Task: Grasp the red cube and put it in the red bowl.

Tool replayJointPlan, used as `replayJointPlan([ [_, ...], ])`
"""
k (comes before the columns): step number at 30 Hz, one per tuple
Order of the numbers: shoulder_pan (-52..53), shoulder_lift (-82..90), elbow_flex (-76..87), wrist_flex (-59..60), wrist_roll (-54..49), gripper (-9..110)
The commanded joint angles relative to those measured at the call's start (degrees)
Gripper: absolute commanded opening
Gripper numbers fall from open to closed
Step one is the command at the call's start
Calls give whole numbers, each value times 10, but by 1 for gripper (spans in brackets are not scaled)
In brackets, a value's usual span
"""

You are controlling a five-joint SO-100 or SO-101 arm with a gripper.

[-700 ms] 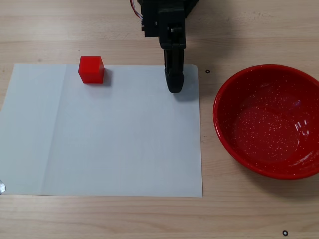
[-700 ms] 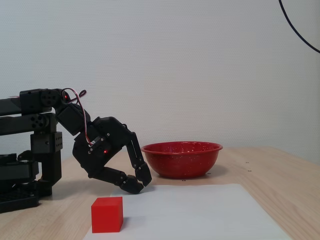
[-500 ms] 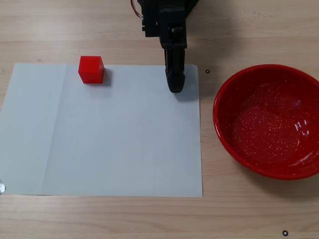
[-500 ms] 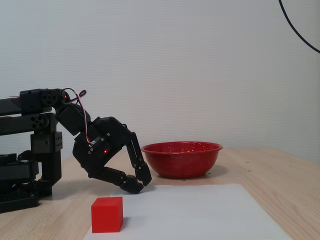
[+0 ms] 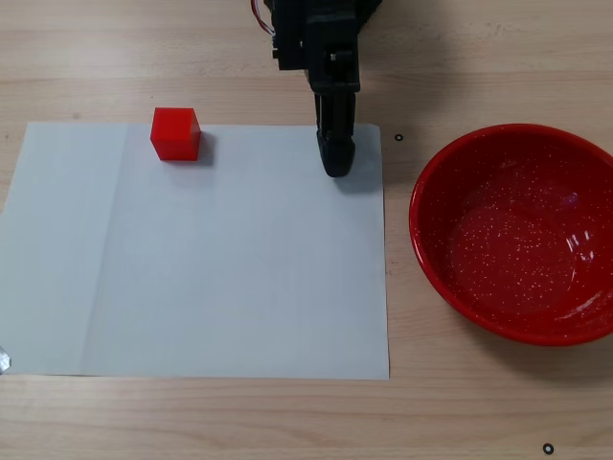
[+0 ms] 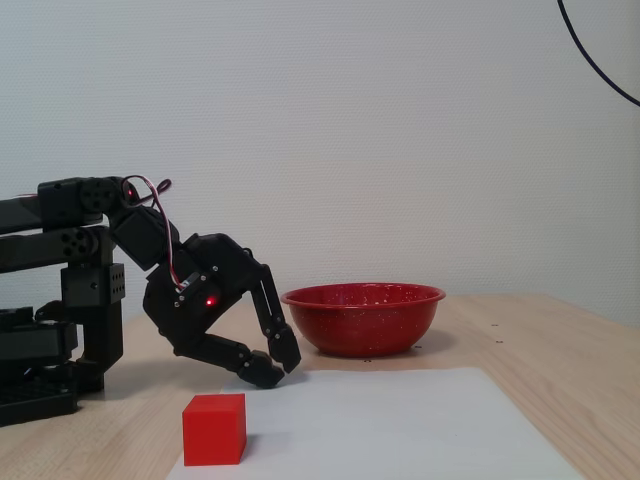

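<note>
The red cube (image 5: 175,133) sits near the far left corner of a white paper sheet (image 5: 220,268); it also shows at the front in a fixed view (image 6: 214,428). The red bowl (image 5: 522,230) with white speckles stands empty on the wooden table to the right of the sheet, and behind the sheet in a fixed view (image 6: 363,316). My black gripper (image 5: 335,161) hangs low over the sheet's far edge, well right of the cube and left of the bowl. In a fixed view (image 6: 277,368) its fingertips meet and hold nothing.
The arm's base (image 6: 50,330) and folded links stand at the left in a fixed view. Small black marks (image 5: 398,137) dot the wooden table. A black cable (image 6: 600,60) crosses the wall at top right.
</note>
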Motion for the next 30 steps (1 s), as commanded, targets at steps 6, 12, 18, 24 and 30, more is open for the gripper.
replayJointPlan([
  [6,-25,-71,-153,68,27,0],
  [12,-50,-138,-268,137,44,0],
  [18,-80,-209,-365,204,78,0],
  [24,-119,-288,-455,262,110,0],
  [30,-174,-369,-548,318,141,0],
])
